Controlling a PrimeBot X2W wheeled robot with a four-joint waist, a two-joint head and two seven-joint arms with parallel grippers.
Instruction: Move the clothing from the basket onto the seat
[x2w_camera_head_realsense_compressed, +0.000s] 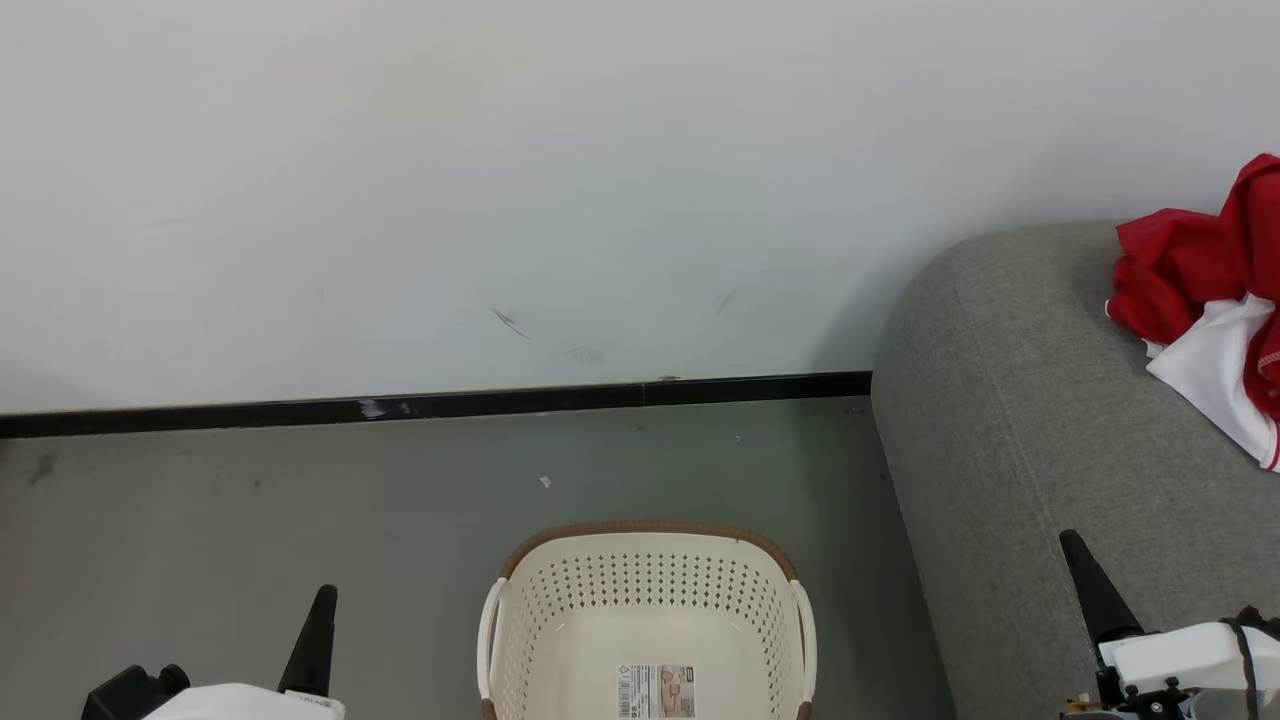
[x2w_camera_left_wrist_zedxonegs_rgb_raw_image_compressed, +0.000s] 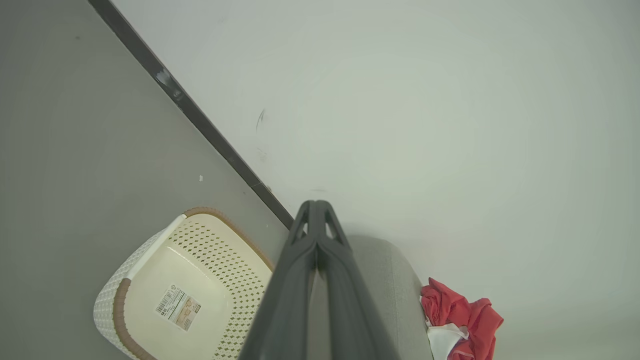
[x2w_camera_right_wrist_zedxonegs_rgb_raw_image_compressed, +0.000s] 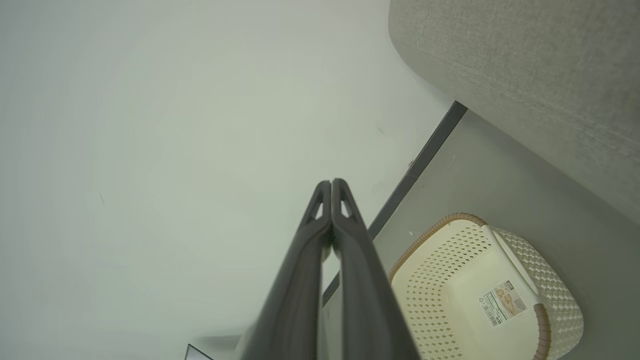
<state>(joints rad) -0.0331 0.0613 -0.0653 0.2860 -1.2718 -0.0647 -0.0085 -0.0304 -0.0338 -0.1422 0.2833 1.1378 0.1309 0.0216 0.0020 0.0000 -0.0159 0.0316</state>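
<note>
**Spotter:** What have you got, biggest first?

**Operator:** I see the grey sofa (x2w_camera_head_realsense_compressed: 1040, 450) on my right, its rounded corner near the wall. The laundry basket (x2w_camera_head_realsense_compressed: 650, 585) stands on the floor close beside it, mouth up, one brown-rimmed end facing the wall.

**Spotter:** And the clothing?

**Operator:** The red-and-white clothing (x2w_camera_head_realsense_compressed: 1190, 270) lies crumpled on the sofa, white panel trailing towards me. My left gripper (x2w_camera_head_realsense_compressed: 324, 600) and right gripper (x2w_camera_head_realsense_compressed: 1078, 555) both have their fingers pressed together, holding nothing.
</note>
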